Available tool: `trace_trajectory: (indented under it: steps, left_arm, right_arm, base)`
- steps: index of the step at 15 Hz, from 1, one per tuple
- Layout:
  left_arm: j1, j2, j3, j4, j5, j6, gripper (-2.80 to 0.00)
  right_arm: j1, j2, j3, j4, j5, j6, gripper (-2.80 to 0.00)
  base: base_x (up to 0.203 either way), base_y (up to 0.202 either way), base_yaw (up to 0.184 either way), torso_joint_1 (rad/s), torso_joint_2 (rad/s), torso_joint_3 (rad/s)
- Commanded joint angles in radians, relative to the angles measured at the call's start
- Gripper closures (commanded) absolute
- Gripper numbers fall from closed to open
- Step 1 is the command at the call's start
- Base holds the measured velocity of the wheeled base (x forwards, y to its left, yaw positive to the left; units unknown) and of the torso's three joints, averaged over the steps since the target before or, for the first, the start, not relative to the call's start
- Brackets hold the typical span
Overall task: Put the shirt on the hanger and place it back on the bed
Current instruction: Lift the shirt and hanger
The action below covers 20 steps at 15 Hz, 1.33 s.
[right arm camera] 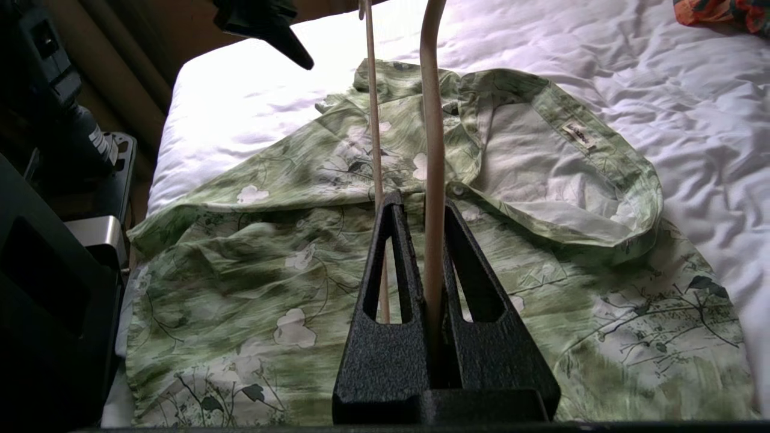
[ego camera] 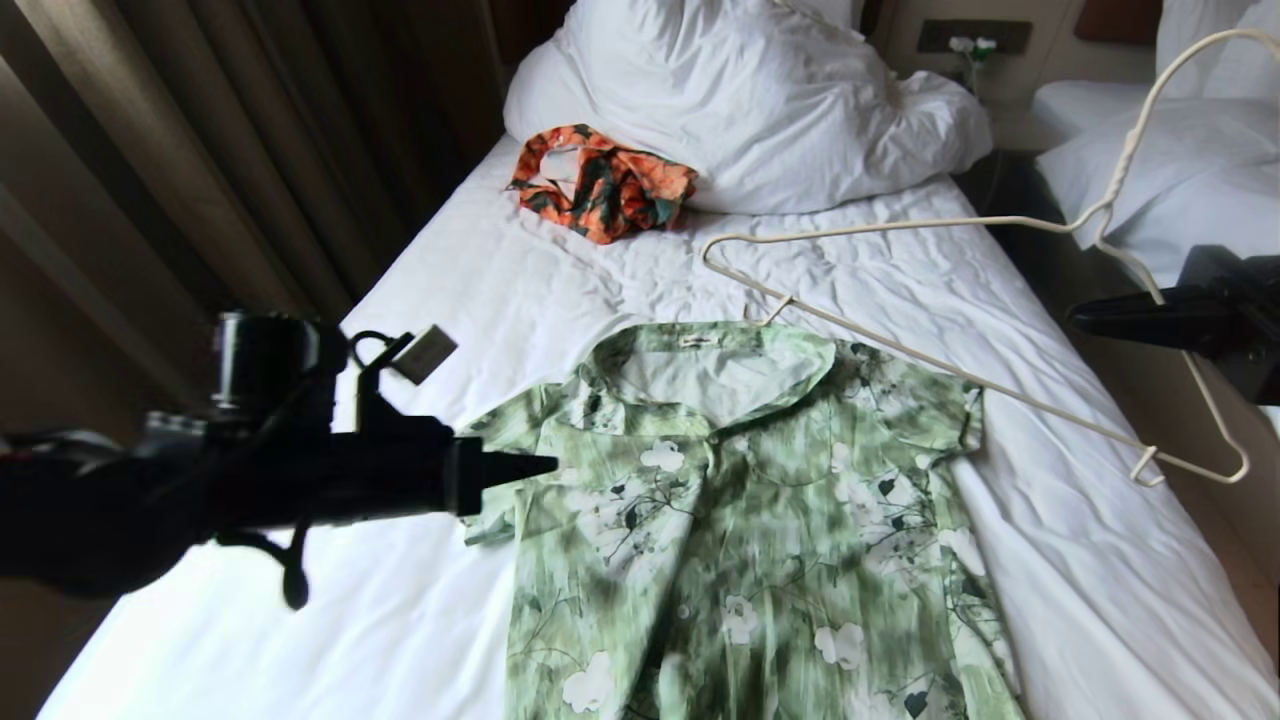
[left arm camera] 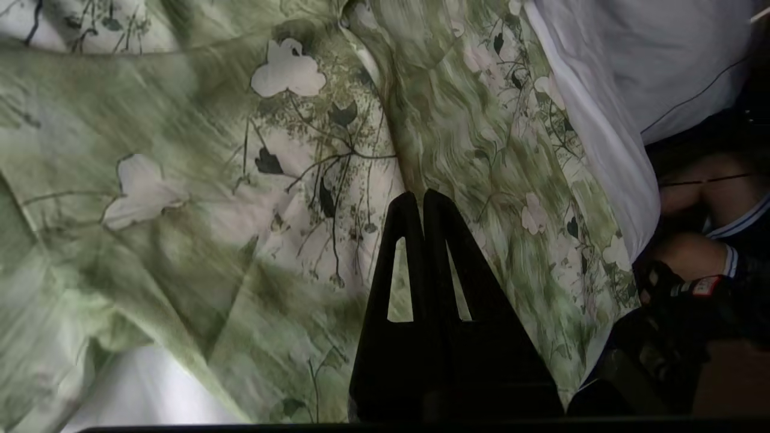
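The shirt [ego camera: 750,520] lies flat on the bed [ego camera: 480,290], collar toward the pillow [ego camera: 740,90]. I have the hanger [ego camera: 960,375] clamped in my right end effector [right arm camera: 421,204], held above and to the right of the collar, its long bar slanting across the shoulder. My left end effector [ego camera: 535,466], pinched shut and empty, hovers at the near sleeve, nearer the shirt.

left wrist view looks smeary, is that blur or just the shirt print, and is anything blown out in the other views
Left wrist view: the shirt is streaked by motion blur on one side, sharper near the shut left claw. Head view: the bed sheet glares white at the near corner, and the left claw is a dark silhouette. Right wrist view: the sheet is washed out behind the hanger; the right claw is sharp.
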Motion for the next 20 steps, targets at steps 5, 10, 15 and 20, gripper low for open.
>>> trace_trajectory:
  steps: [5, 10, 15, 20]
  left_arm:
    - [-0.112, 0.535, -0.496, -0.014, 0.015, -0.114, 0.00]
    - [-0.066, 0.633, -0.656, -0.014, 0.058, -0.161, -2.80]
    - [-0.032, 0.607, -0.662, 0.007, 0.065, -0.169, -2.80]
    - [0.022, 0.635, -0.718, 0.000, 0.068, -0.164, -2.80]
  right_arm:
    - [-0.008, 0.039, 0.011, -0.055, 0.008, -0.005, 0.00]
    - [-0.011, 0.070, 0.015, -0.102, 0.008, -0.005, 0.00]
    - [-0.007, 0.092, 0.016, -0.113, 0.004, -0.005, 0.00]
    - [0.001, 0.081, 0.030, -0.111, 0.004, -0.008, 0.00]
  base:
    - [0.000, 0.000, 0.000, 0.000, 0.00, 0.000]
    - [0.000, 0.000, 0.000, 0.000, 0.00, 0.000]
    - [0.000, 0.000, 0.000, 0.000, 0.00, 0.000]
    - [0.000, 0.000, 0.000, 0.000, 0.00, 0.000]
